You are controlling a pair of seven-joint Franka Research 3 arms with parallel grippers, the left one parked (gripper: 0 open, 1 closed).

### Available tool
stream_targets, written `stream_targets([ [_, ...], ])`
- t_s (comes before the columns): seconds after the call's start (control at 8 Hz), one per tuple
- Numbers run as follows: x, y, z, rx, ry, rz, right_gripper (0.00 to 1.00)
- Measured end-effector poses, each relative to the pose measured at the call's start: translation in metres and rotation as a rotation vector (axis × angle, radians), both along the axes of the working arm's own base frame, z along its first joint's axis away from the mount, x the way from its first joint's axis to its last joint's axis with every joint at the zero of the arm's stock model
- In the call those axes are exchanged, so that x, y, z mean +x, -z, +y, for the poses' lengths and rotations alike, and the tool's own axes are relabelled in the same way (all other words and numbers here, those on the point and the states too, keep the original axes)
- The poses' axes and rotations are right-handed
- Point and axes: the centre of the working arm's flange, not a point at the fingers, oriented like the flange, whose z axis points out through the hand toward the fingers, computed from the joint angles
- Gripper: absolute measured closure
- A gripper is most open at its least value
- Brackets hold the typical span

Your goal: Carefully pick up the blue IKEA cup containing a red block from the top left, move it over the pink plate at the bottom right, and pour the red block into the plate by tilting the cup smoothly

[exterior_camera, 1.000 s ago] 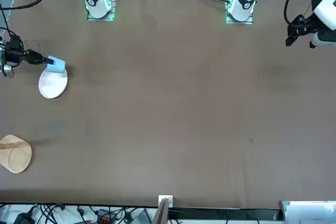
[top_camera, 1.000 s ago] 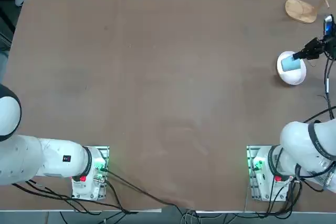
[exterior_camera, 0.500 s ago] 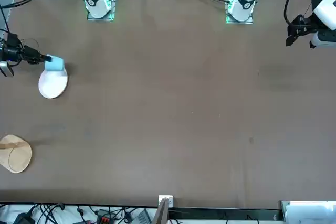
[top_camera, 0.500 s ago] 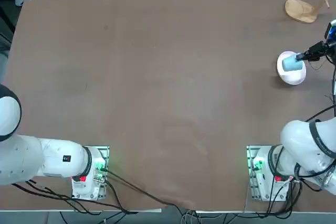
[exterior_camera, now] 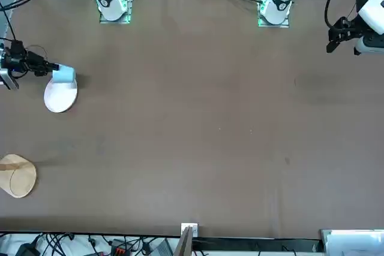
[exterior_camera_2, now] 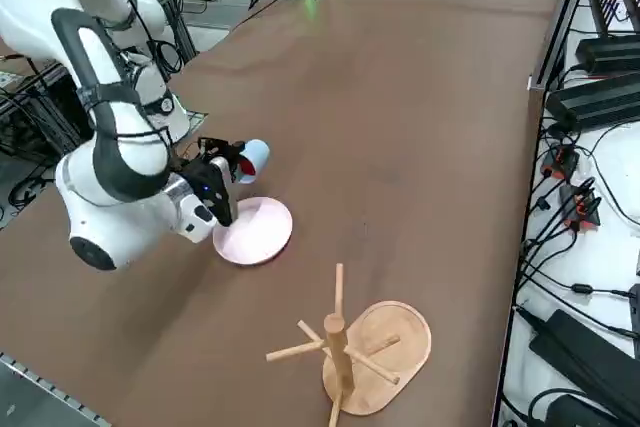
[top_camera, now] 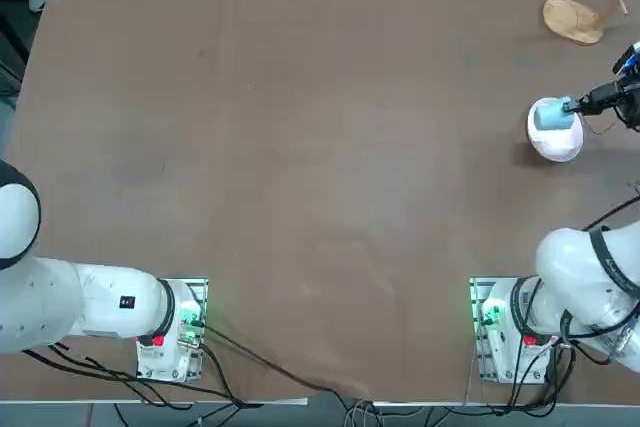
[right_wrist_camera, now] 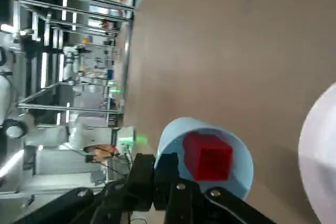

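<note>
1. The right gripper (right_wrist_camera: 155,174) has its two fingers pressed together on the side wall of the blue cup (right_wrist_camera: 236,166). The right wrist view shows this best, with one finger inside the cup and one outside.
2. The right wrist view looks right into the cup and shows the red block (right_wrist_camera: 207,156) sitting inside it. The right side view shows just a bit of red at the cup's mouth.
3. The top view and front view show only the cup's blue outside, so the block is hidden there.
4. From the top, the cup (top_camera: 553,114) is tipped over and covers part of the pink plate (top_camera: 560,145). The right side view shows it held up off the plate, which lies on the brown table (exterior_camera_2: 400,97).
5. The right side view shows all of the wooden stand (exterior_camera_2: 372,352), with a post, pegs and a round base. The front view cuts part of it off.
</note>
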Motion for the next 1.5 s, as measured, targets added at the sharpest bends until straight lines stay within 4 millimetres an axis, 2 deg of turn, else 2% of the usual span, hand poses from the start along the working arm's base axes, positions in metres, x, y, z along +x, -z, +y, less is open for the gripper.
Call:
stream_targets([
  [0.38, -0.003, 0.014, -0.019, 0.052, -0.007, -0.068, 0.98],
  [0.75, 0.001, 0.037, -0.017, 0.141, -0.024, -0.128, 0.98],
  [1.12, 0.003, 0.039, -0.013, 0.229, -0.038, -0.161, 0.98],
  [1.5, -0.002, 0.046, -0.025, 0.264, -0.037, -0.186, 0.98],
])
